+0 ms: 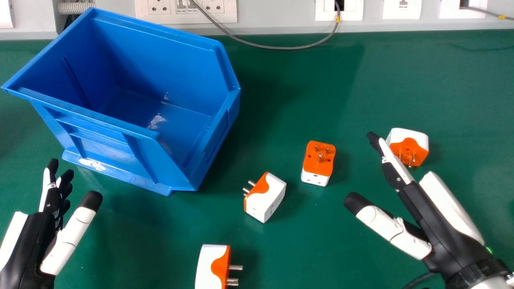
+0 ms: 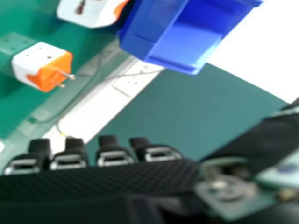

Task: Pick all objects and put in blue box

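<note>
Surface: a green tabletop [image 1: 132,249] runs back to a pale wall [image 1: 281,29]. Four white-and-orange plug adapters rest on it, all outside the blue box. The first adapter [image 1: 265,200] lies right of the box, pins directed towards it. The second adapter [image 1: 319,160] has its orange pin face up. The third adapter [image 1: 419,140] is partly behind the fingertips of the right hand [image 1: 445,233]; contact cannot be determined. The fourth adapter [image 1: 207,267] sits at the near edge of the head view, pins to the right.

Container: the blue box [image 1: 152,26] stands at far left, set at an angle, with pale patches on its floor.

Hands: the right hand is spread, fingers straight, thumb well apart. The left hand [image 1: 32,241], in front of the box, is open, fingers relaxed and thumb apart.

Room: a socket panel [image 1: 188,19] is fitted on the wall. A grey cable [image 1: 289,47] droops from the wall fittings over the tabletop's far edge and bears a yellow tag [image 1: 338,19]. A ribbed conduit [image 1: 76,8] shows behind the box.

Right hand view: two adapters, the box and wall sockets are noted; which two adapters these are cannot be stated with confidence.
</note>
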`<state>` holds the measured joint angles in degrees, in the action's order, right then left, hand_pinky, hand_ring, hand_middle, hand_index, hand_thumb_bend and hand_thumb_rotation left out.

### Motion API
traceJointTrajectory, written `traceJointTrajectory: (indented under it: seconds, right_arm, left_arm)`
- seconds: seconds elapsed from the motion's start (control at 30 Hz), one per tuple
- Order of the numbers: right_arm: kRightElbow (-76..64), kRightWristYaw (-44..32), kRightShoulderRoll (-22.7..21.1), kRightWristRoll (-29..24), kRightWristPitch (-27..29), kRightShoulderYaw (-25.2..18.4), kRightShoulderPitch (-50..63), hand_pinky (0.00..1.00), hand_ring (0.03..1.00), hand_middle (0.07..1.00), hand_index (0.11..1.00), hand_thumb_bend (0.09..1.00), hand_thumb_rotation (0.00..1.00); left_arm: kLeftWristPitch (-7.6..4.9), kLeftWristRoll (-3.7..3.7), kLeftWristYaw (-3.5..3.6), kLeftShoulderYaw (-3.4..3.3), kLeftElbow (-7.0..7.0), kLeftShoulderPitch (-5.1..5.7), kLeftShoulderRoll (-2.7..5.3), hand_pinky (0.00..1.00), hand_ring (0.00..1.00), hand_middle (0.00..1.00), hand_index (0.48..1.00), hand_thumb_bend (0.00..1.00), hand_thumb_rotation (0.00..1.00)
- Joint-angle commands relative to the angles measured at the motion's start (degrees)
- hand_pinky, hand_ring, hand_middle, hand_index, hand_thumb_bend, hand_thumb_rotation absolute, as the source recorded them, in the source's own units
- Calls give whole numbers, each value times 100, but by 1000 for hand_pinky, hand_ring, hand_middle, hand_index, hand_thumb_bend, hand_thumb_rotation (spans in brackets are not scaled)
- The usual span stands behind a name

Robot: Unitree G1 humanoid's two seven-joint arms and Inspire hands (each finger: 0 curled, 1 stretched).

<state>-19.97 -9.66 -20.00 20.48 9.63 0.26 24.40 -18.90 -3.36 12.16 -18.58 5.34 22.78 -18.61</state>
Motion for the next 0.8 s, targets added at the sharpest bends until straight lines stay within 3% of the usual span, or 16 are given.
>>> traceJointTrajectory:
  seconds: [0.0,0.17,0.47,0.77]
  right_arm:
    - [22,149,-46,48,171,-95,-110,976,1000,1000,1000,462,980]
    - [196,306,-123,173,318,-166,-288,988,1000,1000,1000,463,973]
    - [341,681,-100,459,459,-244,-482,999,1000,1000,1000,459,943]
    - [629,750,-204,582,354,-348,-1002,1000,1000,1000,1000,462,925]
  left_arm:
    - [-1,7,-48,-25,-139,-22,-20,1000,1000,1000,1000,865,856]
    - [29,68,-91,-3,-144,-57,-23,1000,1000,1000,1000,871,856]
    - [23,-20,-32,3,-105,-126,-2,1000,1000,1000,1000,868,854]
    - [-6,30,-46,38,-3,-232,-4,1000,1000,1000,1000,873,852]
